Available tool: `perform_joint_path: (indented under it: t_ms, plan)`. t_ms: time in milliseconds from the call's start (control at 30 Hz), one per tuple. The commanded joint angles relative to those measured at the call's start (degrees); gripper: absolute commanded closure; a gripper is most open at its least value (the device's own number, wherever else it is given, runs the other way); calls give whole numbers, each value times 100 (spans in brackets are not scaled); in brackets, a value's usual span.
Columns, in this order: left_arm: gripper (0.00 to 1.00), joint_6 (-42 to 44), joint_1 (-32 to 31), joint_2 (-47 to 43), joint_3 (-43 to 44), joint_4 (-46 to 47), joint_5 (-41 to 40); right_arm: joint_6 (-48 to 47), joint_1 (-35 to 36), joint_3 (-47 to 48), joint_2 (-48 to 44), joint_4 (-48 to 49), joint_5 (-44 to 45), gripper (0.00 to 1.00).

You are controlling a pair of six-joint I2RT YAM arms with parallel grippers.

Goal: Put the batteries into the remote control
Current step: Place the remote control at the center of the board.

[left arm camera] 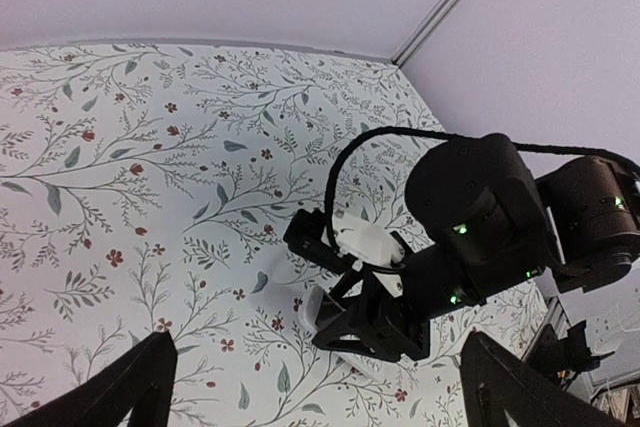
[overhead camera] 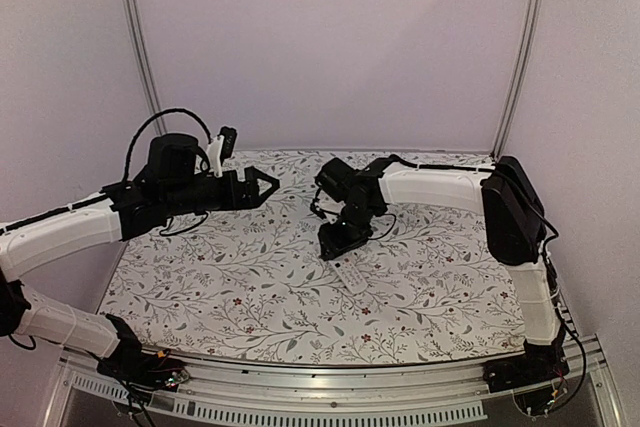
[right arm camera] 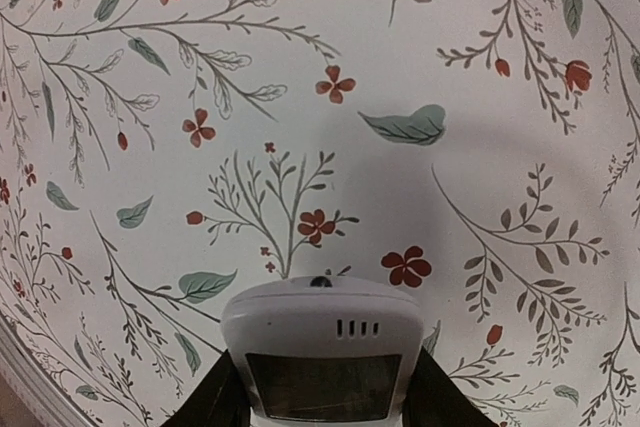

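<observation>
Showing an early stage: right gripper (right arm camera: 322,397) pinches the remote control (right arm camera: 320,322), screen (right arm camera: 300,379) up; left gripper (overhead camera: 268,187) hangs spread; no batteries visible, loading seemingly not begun.

The slim white plastic remote control (right arm camera: 322,332) runs off the bottom edge of the right wrist view between the jaws. Only its rounded end and part of its dark screen show. The black fingers (right arm camera: 212,402) of the right gripper (right arm camera: 322,392) flanking it are cut off there too. In the left wrist view the right gripper hides most of the remote, and the dark fingers (left arm camera: 130,387) of the left gripper (left arm camera: 318,347) are clipped by the bottom edge.
</observation>
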Motion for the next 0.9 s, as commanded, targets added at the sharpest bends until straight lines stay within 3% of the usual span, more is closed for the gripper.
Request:
perform_joint_path:
  t_ms: [0,100,367,667,867]
  plan:
    - [1,-120,109,71,-198,163,169,-248,106,374,378,-679,567,82]
    - [1,-151,117,134,-227,206,185,-268,110,593,524,-845,630,77]
    - [0,-135,142,194,-223,255,197,-293,101,671,657,-811,-32,50]
    - [0,-191,153,103,-258,229,231,-312,25,568,342,-679,-495,38]
    - [0,-182,153,34,-243,216,240,-346,-310,-438,-528,-7,-882,37]
